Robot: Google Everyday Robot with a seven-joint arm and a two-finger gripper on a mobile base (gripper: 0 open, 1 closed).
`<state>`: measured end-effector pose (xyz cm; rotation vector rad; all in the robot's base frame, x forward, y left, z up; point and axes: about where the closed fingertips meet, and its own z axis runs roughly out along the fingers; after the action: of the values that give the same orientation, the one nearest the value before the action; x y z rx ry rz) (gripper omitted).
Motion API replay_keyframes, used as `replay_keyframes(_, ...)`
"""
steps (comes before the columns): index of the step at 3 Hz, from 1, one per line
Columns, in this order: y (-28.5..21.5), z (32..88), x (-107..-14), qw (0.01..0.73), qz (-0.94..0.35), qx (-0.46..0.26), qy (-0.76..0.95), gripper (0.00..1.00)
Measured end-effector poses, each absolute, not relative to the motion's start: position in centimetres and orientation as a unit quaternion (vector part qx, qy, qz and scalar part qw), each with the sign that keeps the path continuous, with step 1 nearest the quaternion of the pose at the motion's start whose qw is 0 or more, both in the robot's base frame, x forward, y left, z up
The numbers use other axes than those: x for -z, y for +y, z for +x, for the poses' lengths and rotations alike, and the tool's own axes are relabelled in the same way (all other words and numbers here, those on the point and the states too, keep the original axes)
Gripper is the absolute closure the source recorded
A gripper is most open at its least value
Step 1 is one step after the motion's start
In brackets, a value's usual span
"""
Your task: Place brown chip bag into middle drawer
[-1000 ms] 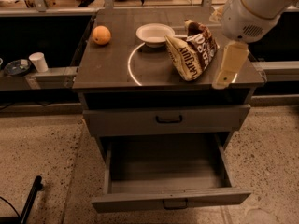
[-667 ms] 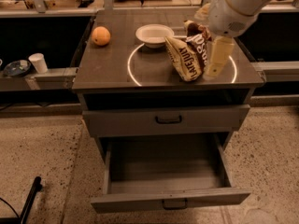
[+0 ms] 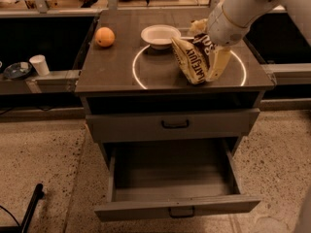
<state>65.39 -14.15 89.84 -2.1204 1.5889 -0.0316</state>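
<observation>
Brown chip bag (image 3: pixel 191 59) stands upright on the dark top of the grey cabinet (image 3: pixel 112 72), right of centre, its crinkled face with white lettering turned toward the camera. It sits inside a thin white ring (image 3: pixel 137 76) marked on the cabinet top. The gripper (image 3: pixel 216 64) is at the bag's right side, coming down from the white arm (image 3: pixel 243 6) that enters from the upper right corner. Its pale lower part lies flat against the bag's right edge and is still well above the cabinet top. The bag hides whatever lies behind it, so I cannot tell whether the gripper, still wide open and closing, has hold of the bag — only the contact on the right side is plain.

Just left of the bag, and behind it, sits a white bowl (image 3: pixel 160 35), close to the bag's upper corner. An orange (image 3: pixel 104 37) rests well apart, near the far left corner of the top.

Below, the upper drawer (image 3: pixel 146 125) is closed. The middle drawer (image 3: pixel 146 210) beneath it is pulled far out toward the camera — its small black bar handle (image 3: pixel 181 212) faces front. On the low ledge at left stand a white cup (image 3: pixel 39 64) and a dark dish (image 3: pixel 17 70).
</observation>
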Motion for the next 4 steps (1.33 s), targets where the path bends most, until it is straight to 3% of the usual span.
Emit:
replay_keyframes(1, -13.3, 66.4, -87.2, 0.232, -0.806, -0.003, 0.545, 0.47)
replay_keyframes(3, -13.3, 63.1, -89.3, 0.298, -0.752, -0.057, 0.586, 0.94)
replay_keyframes(4, -13.6, 58.1, -93.7, 0.341, -0.67, -0.084, 0.654, 1.0)
